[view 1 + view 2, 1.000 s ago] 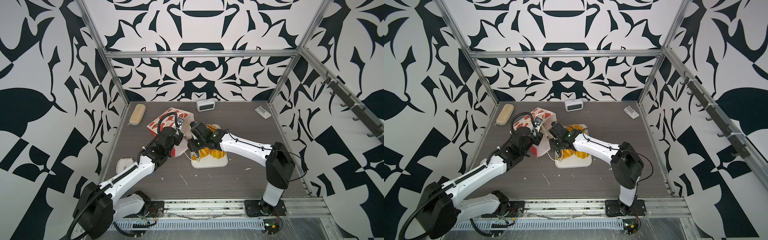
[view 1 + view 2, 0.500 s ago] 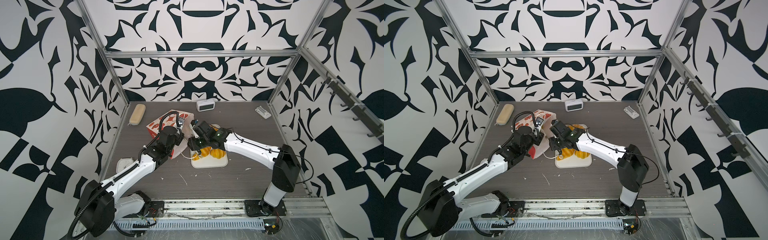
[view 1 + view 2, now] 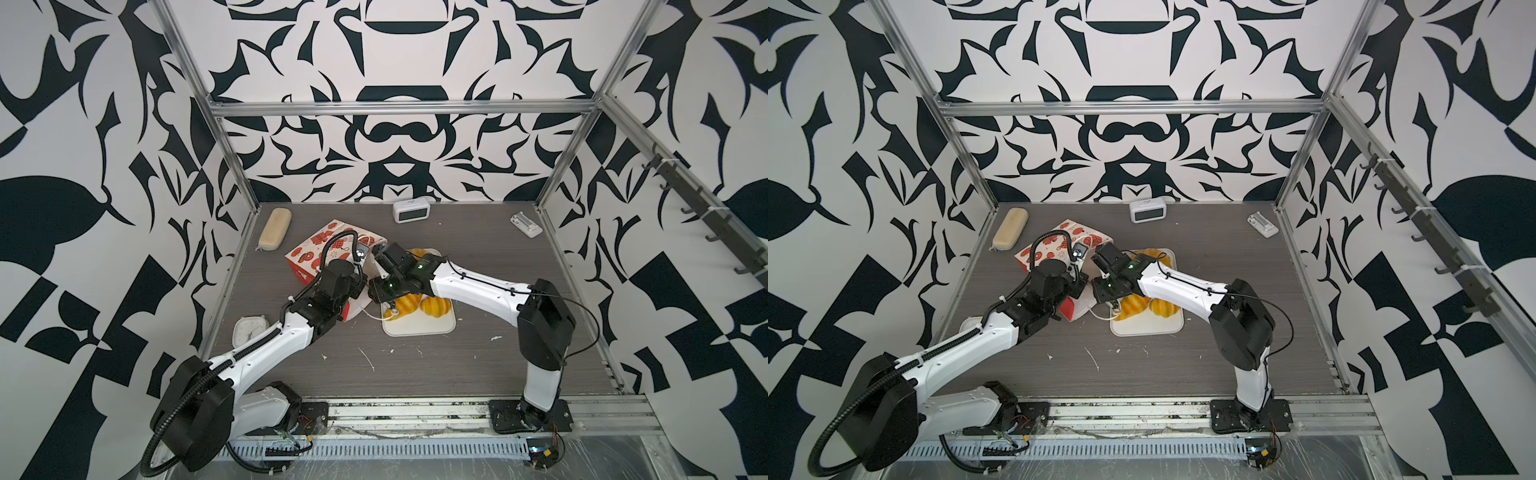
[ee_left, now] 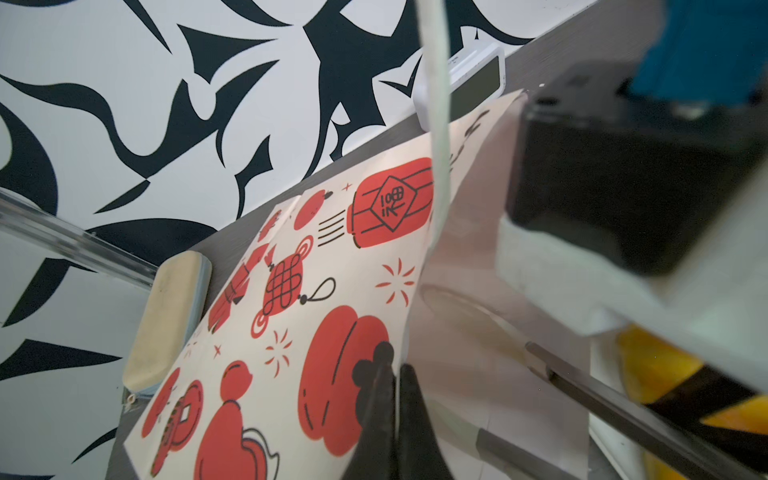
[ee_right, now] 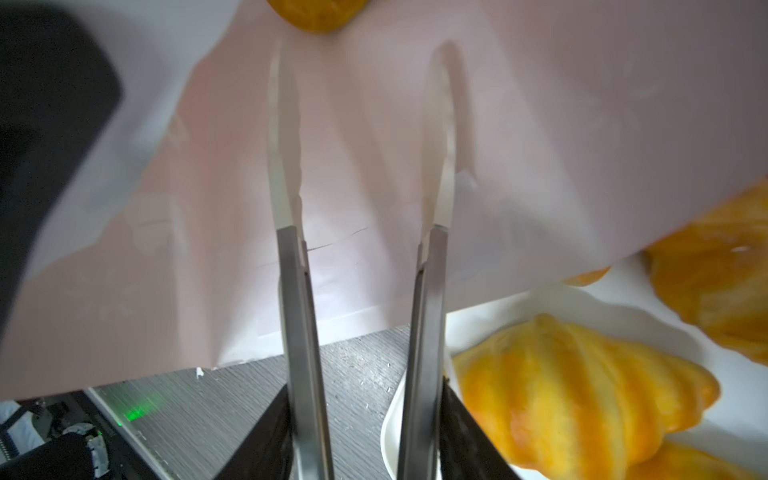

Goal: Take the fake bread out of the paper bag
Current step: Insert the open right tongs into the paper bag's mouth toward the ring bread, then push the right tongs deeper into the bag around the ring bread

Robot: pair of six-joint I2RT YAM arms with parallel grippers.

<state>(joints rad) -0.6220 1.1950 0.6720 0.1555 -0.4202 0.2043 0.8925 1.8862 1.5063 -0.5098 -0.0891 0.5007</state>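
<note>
The paper bag (image 3: pixel 320 253) lies on its side in both top views, its mouth facing the white tray (image 3: pixel 419 328). My left gripper (image 4: pixel 395 374) is shut on the rim of the bag (image 4: pixel 332 266) and holds the mouth up. My right gripper (image 5: pixel 365 399) holds metal tongs (image 5: pixel 299 311), whose arms stand apart with nothing between them. Their tips reach inside the bag (image 5: pixel 540 145). One piece of fake bread (image 5: pixel 316 16) shows deep in the bag. Two croissants (image 3: pixel 434 305) (image 3: pixel 405 303) and a further piece (image 3: pixel 415 252) lie on the tray.
A beige oblong case (image 3: pixel 274 228) lies at the back left and a digital clock (image 3: pixel 410 211) against the back wall. A small white object (image 3: pixel 525 224) sits at the back right, a round white clock (image 3: pixel 249 330) by my left arm.
My right gripper with the tongs has shifted a little farther into the bag's mouth. The left gripper keeps its hold on the rim.
</note>
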